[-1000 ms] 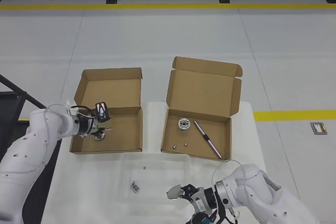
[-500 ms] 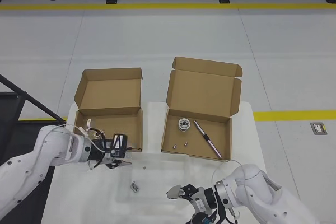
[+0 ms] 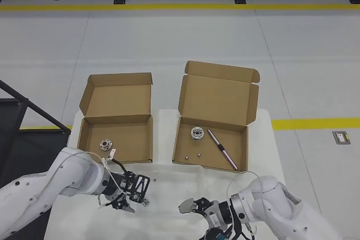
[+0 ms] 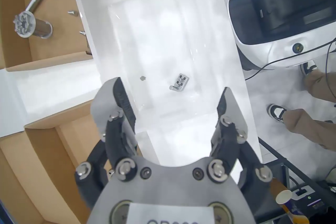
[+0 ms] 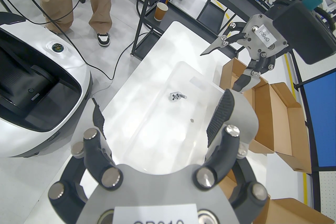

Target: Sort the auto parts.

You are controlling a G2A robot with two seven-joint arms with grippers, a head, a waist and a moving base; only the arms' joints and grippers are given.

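Plastic tray [image 4: 157, 25] holds a bracket [image 4: 179, 82] and a tiny part [image 4: 142, 77]; left tool [image 4: 172, 89] and right tool [image 5: 161, 104] both spread open.

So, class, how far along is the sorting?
Done: one round part lies in the left box; a cylinder, rod and two screws in the right box. In hand: nothing; left claw, at the tray, and right claw are open. Remaining: a bracket and small piece in the tray.

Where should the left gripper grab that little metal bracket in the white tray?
Probably pinch the bracket across its perforated plate's edges, coming straight down: it lies flat on the tray floor, clear of the walls, below the open left gripper.
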